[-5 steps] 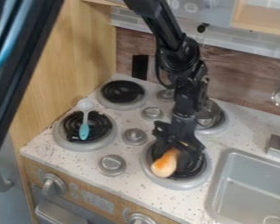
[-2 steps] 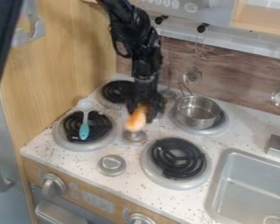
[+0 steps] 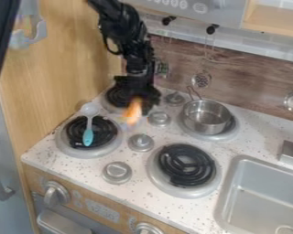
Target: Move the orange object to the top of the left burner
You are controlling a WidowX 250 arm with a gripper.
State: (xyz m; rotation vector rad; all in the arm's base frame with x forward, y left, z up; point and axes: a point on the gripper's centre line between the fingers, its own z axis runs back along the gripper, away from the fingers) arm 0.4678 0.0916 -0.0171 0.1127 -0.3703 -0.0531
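Note:
The black gripper [image 3: 137, 98] hangs over the front right part of the back left burner [image 3: 115, 109], shut on the orange object [image 3: 133, 112]. That object is orange with a pale part and hangs below the gripper. The arm and gripper hide much of the back left burner. On the front left burner [image 3: 108, 142] lies a spoon [image 3: 88, 132] with a pale bowl and a teal handle.
A metal pot [image 3: 206, 117] sits on the back right burner, and the front right burner [image 3: 186, 165] has nothing on it. Several grey knobs [image 3: 140, 142] stand between the burners. The sink [image 3: 259, 196] is at the right, a wooden panel [image 3: 63, 59] at the left.
The gripper has lifted the orange object off the front right burner and carried it left and back, to the back left burner. The pot has come into fuller view.

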